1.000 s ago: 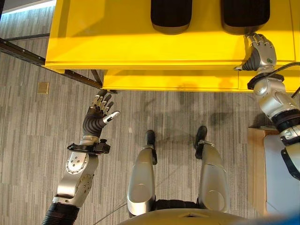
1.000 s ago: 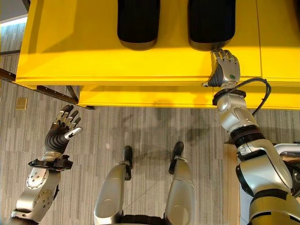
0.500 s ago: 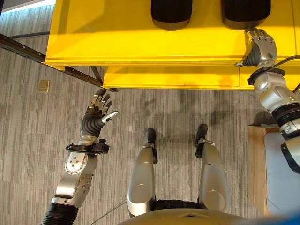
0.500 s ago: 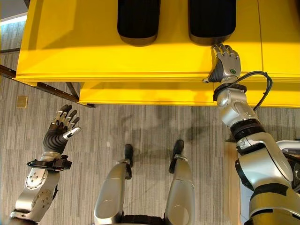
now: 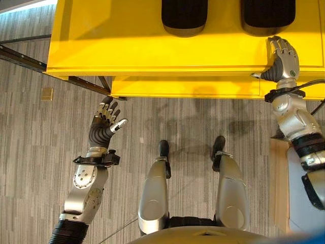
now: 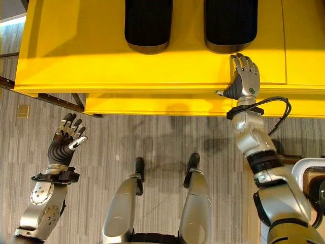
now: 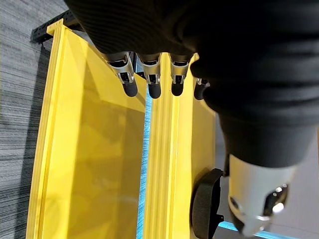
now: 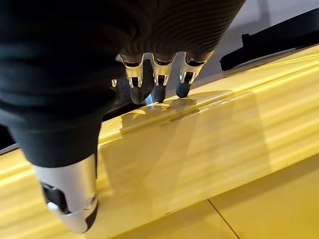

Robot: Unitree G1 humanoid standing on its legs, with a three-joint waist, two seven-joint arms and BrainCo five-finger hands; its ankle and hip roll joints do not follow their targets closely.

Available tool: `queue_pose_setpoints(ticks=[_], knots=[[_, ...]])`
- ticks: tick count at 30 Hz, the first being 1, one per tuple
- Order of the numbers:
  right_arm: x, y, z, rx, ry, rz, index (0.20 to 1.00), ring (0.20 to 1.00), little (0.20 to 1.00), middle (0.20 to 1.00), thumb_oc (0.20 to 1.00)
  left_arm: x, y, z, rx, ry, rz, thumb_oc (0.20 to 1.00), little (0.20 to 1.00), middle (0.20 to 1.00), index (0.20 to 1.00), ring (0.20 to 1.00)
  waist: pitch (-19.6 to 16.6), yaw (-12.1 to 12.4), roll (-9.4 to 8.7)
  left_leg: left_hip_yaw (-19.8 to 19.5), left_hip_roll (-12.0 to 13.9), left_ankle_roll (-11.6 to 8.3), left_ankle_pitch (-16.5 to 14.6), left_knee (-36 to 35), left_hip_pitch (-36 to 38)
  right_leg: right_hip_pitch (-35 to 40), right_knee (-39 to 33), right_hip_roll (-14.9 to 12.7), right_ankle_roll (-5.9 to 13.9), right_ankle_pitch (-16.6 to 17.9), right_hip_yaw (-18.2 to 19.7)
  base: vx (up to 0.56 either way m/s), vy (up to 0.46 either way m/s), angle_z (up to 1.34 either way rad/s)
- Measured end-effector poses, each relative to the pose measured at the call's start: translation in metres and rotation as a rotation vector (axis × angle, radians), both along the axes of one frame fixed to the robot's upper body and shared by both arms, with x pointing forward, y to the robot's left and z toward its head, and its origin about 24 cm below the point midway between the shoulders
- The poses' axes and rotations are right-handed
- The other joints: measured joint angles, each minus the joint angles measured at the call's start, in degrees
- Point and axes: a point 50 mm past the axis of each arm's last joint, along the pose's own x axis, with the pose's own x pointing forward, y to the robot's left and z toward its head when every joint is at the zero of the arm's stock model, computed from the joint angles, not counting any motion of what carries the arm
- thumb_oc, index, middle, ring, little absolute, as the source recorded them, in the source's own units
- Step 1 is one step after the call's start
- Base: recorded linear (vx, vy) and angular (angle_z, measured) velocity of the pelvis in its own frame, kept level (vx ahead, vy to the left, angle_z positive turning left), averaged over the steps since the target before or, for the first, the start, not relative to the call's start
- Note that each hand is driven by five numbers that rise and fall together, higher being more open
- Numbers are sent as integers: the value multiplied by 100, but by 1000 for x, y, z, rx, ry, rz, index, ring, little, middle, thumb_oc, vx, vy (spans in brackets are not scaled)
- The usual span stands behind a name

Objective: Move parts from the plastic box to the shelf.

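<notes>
Right hand (image 6: 245,76) has edged along yellow shelf (image 6: 101,56) — fingers (image 8: 159,92) straight.

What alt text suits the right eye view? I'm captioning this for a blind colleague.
The robot's right hand rests open on the yellow shelf, just below one of two black parts lying on it. Its left hand hangs open over grey floor.

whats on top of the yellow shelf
Two black parts, one left of the other, lie on the yellow shelf. The right hand reaches over its front edge, fingers straight. Whatever lies under the shelf top is hidden.
</notes>
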Motion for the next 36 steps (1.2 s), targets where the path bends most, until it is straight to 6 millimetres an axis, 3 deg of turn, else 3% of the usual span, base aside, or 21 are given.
queue_pose_setpoints(ticks=[4, 10, 18, 24, 27, 31, 36], knots=[[-2, 0, -5, 2, 16, 5, 1000, 1000, 1000, 1000, 1000, 0, 0, 0, 3, -1, -2, 1000, 1000, 1000, 1000, 1000, -2, 8, -3, -5, 3, 1, -2, 6, 8, 16, 5, -2, 45, -60, -2, -10, -3, 2], [-28, 11, -34, 44, 45, 99, 1000, 1000, 1000, 1000, 1000, 0, -3, -1, 9, 6, 8, 1000, 1000, 1000, 1000, 1000, -10, -47, -21, -42, 49, 2, -1, 0, 87, 119, -1, 22, 32, -81, -47, 0, 0, 0], [-77, 18, -78, 74, 178, 215, 1000, 1000, 1000, 1000, 1000, -1, -5, -5, -16, 19, 23, 1000, 1000, 1000, 1000, 1000, -24, -195, -151, -18, 105, -27, -19, -180, 488, 440, -60, 111, 46, -137, -50, 10, -13, -2], [-122, 16, -82, 190, 181, 303, 1000, 1000, 1000, 1000, 1000, -11, -1, -16, -20, 68, 44, 1000, 1000, 1000, 1000, 1000, -118, -352, -337, 130, 300, -100, 39, -632, 1113, 921, -376, 361, 57, -132, -44, 45, -52, -14], [-145, 18, -87, 322, 231, 394, 1000, 1000, 1000, 1000, 1000, -21, 1, -25, -18, 112, 44, 1000, 1000, 1000, 1000, 1000, -268, -527, -432, 270, 505, -110, 72, -992, 1572, 1182, -540, 577, 3, -166, -29, 63, -116, -28], [-160, 16, -95, 448, 307, 441, 1000, 1000, 1000, 1000, 1000, -26, 1, -30, -16, 132, 27, 1000, 1000, 1000, 1000, 1000, -578, -650, -406, 363, 676, -147, 149, -1296, 1941, 1296, -419, 774, -172, -314, -6, 27, -111, -13], [-175, 5, -100, 627, 363, 469, 1000, 1000, 1000, 1000, 1000, -34, -3, -40, -42, 169, 14, 1000, 1000, 1000, 1000, 1000, -1109, -690, -318, 444, 891, -58, 200, -1409, 2217, 1309, 16, 991, -310, -815, -49, 21, -170, -3]])
